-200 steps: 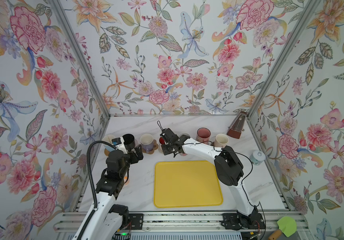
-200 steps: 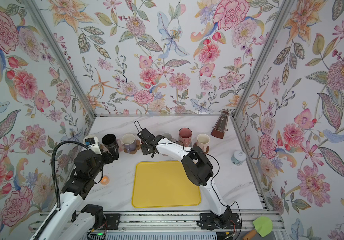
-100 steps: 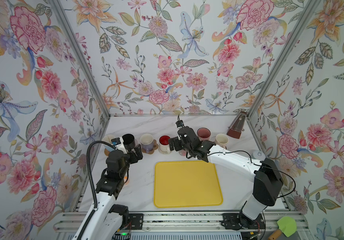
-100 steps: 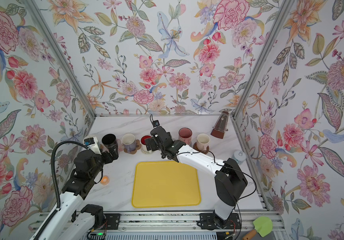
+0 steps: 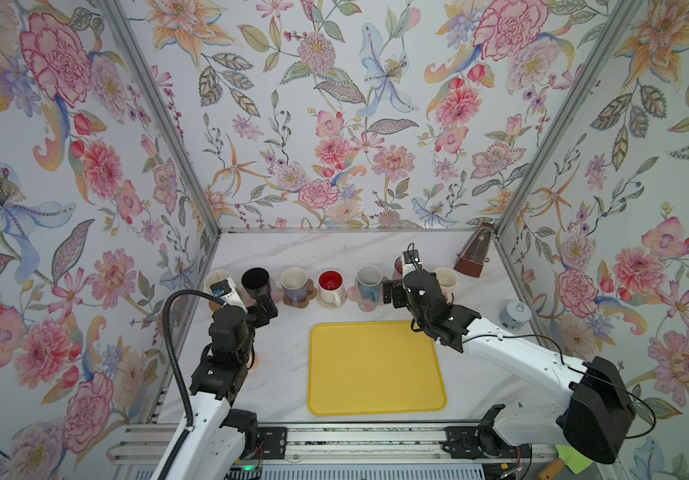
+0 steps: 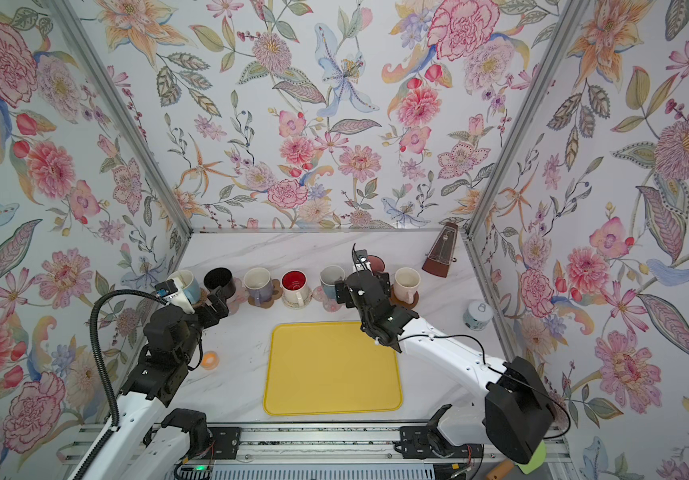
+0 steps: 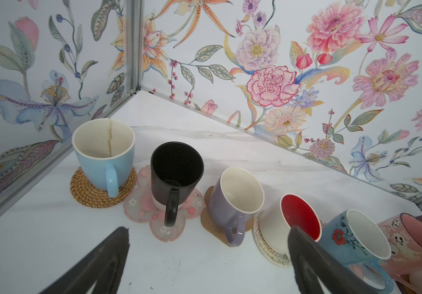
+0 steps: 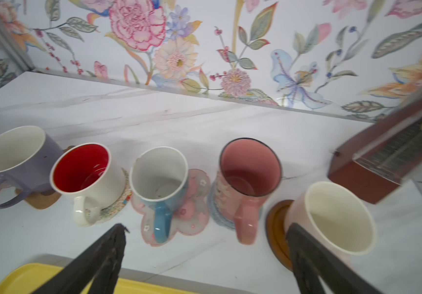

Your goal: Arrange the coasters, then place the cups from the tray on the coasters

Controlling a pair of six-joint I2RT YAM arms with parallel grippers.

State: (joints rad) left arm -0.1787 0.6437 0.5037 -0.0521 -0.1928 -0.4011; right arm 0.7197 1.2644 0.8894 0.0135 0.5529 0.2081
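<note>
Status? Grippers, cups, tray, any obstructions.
Left gripper and right gripper open, holding nothing. Seven cups each on coasters, back row. The tray holds no cups. Nothing blocking either arm.

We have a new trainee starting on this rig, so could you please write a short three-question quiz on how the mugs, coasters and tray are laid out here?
1. True or false: nothing stands on the large flat yellow plastic tray.
2. The black ceramic mug stands on: A the tray; B a translucent pink flower-shaped coaster; C another mug.
3. How many handled ceramic mugs stand in the row behind the tray?

Key: 1 true; 2 B; 3 seven.
</note>
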